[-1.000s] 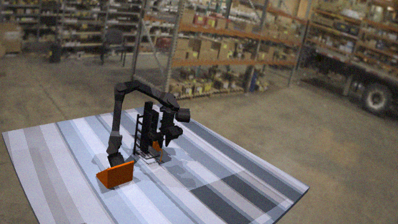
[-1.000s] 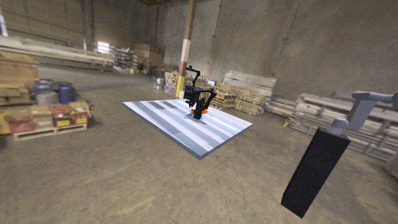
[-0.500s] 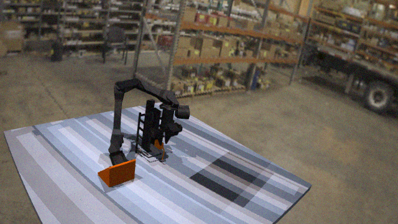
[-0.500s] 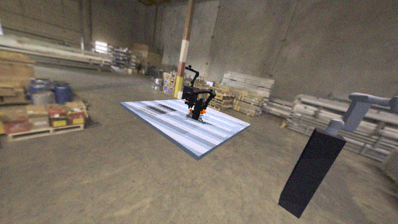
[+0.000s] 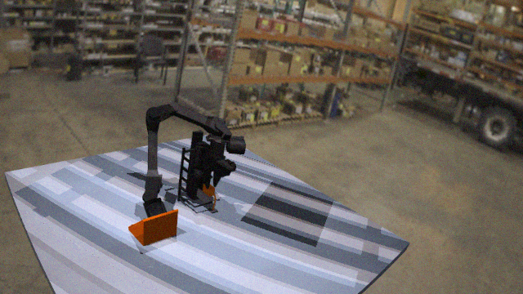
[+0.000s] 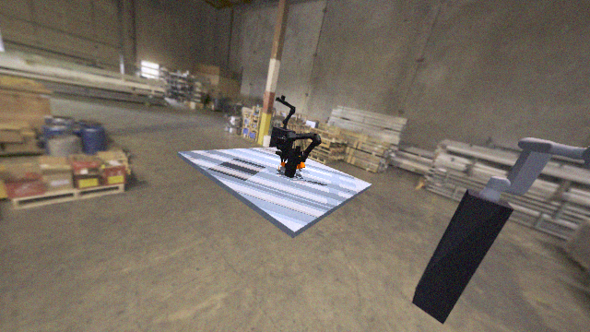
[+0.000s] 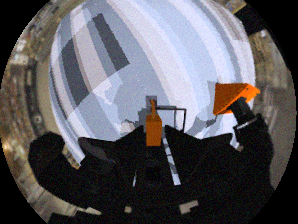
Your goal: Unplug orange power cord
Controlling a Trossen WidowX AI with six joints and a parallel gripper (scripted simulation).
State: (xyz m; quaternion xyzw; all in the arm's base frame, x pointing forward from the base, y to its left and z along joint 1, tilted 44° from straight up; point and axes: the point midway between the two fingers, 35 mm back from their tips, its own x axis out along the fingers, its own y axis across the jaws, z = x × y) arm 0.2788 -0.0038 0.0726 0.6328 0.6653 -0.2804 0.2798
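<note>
The orange power cord's plug (image 5: 208, 190) sits low in the centre-left of the top view, still seated in the power strip (image 5: 196, 201), a dark slab on a wire-frame base beside a black ladder-like rack (image 5: 185, 173).

Going left to right in the top view: an orange wedge-shaped panel (image 5: 155, 227) lies at lower left on the worktop (image 5: 286, 249); then the arm's base; then the rack and strip; then the end effector (image 5: 215, 180), tilted down just above the plug.

In the wrist view the plug (image 7: 153, 125) stands upright at centre, framed by dark fingers on either side. The fingers are partly spread and pinch nothing; whether they touch the plug I cannot tell.

To do this step well, I judge the fingers should straddle the plug's body squarely, press on its flat sides, then pull straight along the prongs.

The plug looks like a small, hard, matte block. The worktop is flat, striped in grey, white and pale blue bands.
</note>
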